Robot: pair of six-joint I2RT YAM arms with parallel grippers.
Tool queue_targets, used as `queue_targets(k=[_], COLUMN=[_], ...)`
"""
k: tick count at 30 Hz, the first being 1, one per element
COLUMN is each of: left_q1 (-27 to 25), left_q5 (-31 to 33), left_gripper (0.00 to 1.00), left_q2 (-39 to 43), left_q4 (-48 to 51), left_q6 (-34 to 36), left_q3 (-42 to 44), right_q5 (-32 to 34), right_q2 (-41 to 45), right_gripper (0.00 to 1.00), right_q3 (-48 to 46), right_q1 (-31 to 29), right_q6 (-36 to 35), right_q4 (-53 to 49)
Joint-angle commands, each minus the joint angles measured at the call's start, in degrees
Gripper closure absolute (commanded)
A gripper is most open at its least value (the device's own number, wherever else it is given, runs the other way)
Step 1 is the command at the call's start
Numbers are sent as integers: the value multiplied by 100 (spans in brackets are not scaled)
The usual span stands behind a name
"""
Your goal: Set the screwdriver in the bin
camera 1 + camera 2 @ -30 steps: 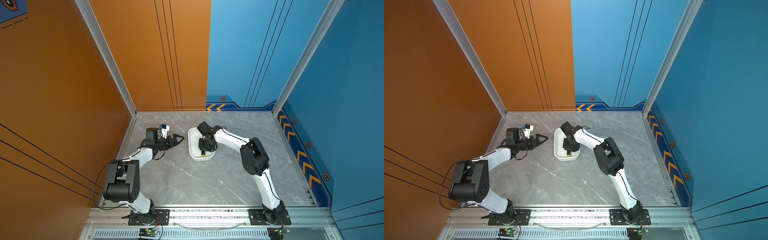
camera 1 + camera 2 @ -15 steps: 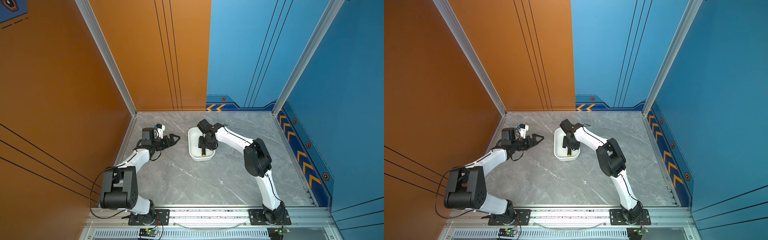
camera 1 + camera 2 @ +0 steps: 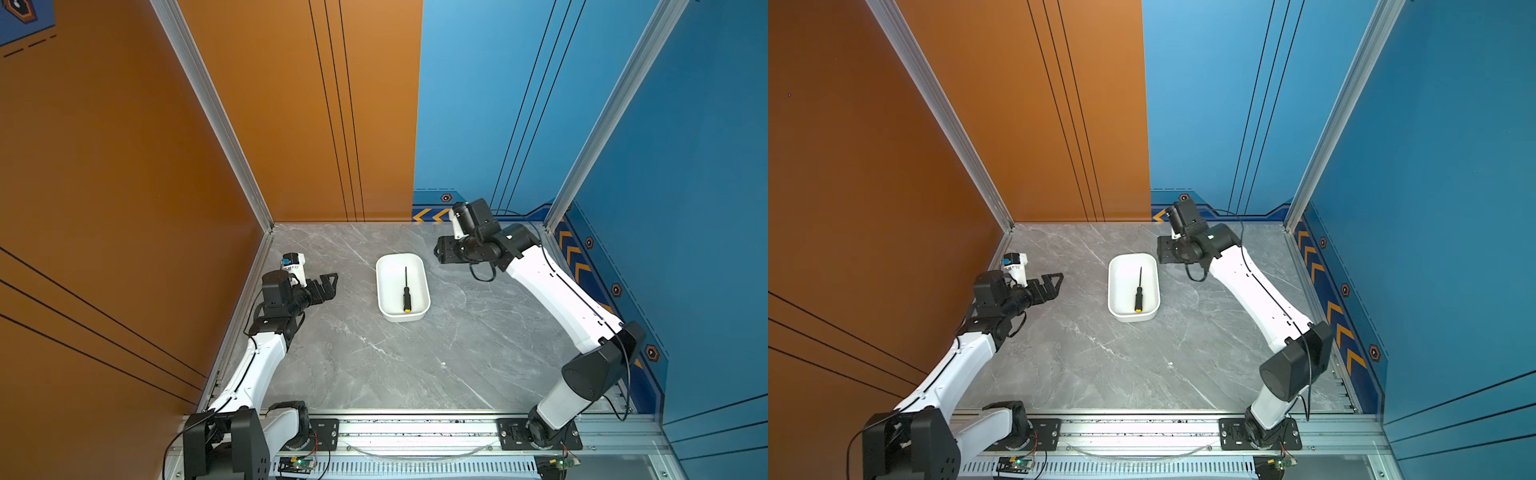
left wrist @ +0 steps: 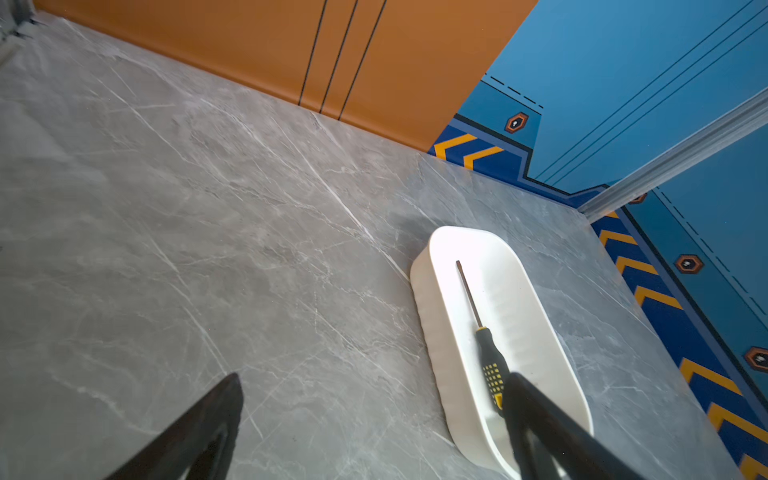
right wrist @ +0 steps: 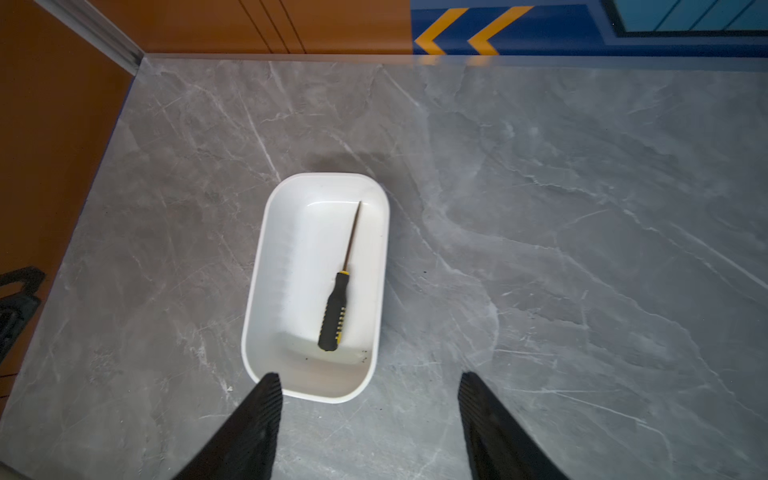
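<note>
Right wrist view: the right gripper (image 5: 370, 376) is spread wide and empty, the screwdriver (image 5: 336, 299) lies flat in the bin (image 5: 258, 270) near the tabletop's (image 5: 540, 208) middle, likely light, stiff, best pinched by its handle.

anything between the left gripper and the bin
Nothing: only bare table lies between the left gripper and the bin. Both top views show that stretch.

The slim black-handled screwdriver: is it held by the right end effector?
No, the screwdriver lies flat inside the white plastic bin; the open right end effector holds nothing.
</note>
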State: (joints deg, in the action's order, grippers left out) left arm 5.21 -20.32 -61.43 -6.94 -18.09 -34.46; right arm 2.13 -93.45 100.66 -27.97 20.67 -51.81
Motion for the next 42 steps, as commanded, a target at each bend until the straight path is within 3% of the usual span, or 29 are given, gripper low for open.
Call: queue_targets(k=[1, 6, 10, 14, 17, 20, 24, 28, 36, 42], left_q1=[41, 81, 125, 189, 214, 238, 277, 330, 353, 365], left_q5=[811, 1379, 1529, 1393, 1239, 1212, 1166, 1165, 1265, 1382], left_gripper=[2, 2, 2, 2, 2, 2, 2, 2, 2, 2], left_q2=[305, 604, 578, 394, 218, 50, -81, -191, -515, -1226], left_q4=[-553, -694, -1160, -1469, -1574, -1797, -2218, -2651, -3486, -4200], left_q6=[462, 907, 1016, 1132, 1185, 1227, 1280, 1229, 1264, 1242], left_q3=[334, 782, 1102, 1238, 1253, 1323, 1513, 1708, 2006, 1957], right_q5=[8, -607, -412, -184, 138, 630, 713, 712, 899, 758], right_q2=[292, 1150, 1784, 2331, 2497, 2388, 2116, 1653, 428, 494], right_gripper=[31, 28, 26, 25, 24, 17, 15, 15, 15, 13], right_q3=[-682, -2146, -3458, -5086, -6304, -7177, -7706, -8247, -8513, -8183], right_q1=[574, 1674, 2098, 2366, 2386, 2440, 2524, 2535, 2533, 2559], right_q6=[-576, -685, -1134, -1462, -1905, -2034, -1861, -1701, -1716, -1725], right_q4=[53, 1304, 2662, 4667, 6375, 7714, 8512, 9950, 11626, 10851])
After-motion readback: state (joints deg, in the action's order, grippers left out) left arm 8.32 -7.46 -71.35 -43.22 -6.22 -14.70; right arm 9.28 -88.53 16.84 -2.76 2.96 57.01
